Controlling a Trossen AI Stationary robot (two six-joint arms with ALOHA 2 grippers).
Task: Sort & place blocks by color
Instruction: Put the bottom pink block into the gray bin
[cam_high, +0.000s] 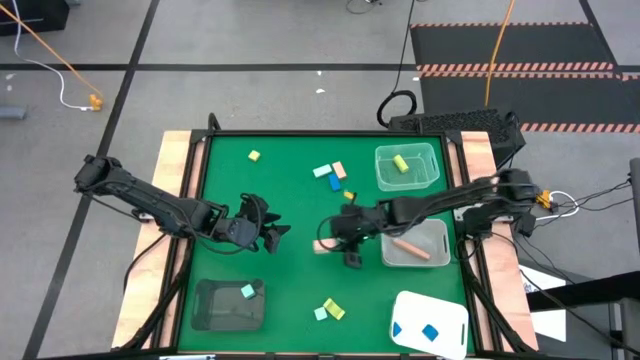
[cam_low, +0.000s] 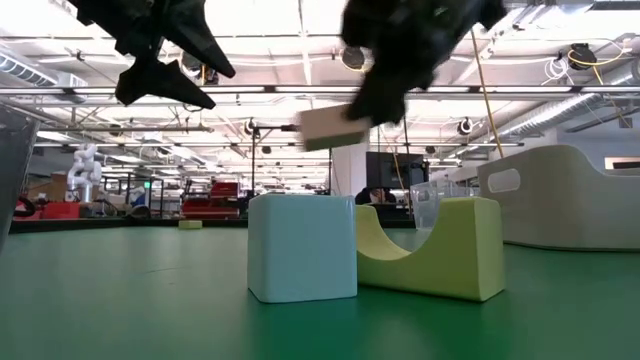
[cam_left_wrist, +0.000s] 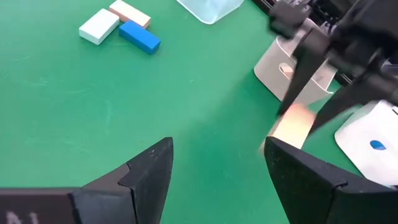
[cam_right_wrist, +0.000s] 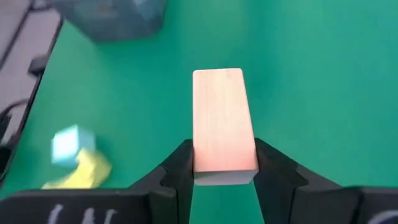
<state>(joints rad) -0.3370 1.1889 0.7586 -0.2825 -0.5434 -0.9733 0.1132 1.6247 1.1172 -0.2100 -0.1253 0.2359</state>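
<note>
Right gripper (cam_right_wrist: 224, 163): we pinch a tan-pink bar (cam_right_wrist: 223, 124) above mid-tabletop, green beneath it.
Left gripper (cam_high: 268, 233): fingers spread, hovering near centre.
Low view only: the bar hangs clear over a mint cube (cam_low: 302, 247) touching a yellow arch (cam_low: 440, 250).

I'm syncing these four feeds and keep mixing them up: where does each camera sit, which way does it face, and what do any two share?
High view: above the table, looking straight down; both arms show, right pincer holding the tan-pink block.
Low view: at tabletop height, looking level past a mint cube and yellow arch; both arms hang from above.
Left wrist view: on the left arm, looking past its open fingers toward the right arm.
Right wrist view: on the right arm, looking down at the gripped block.
Shared: all four show that block.
</note>
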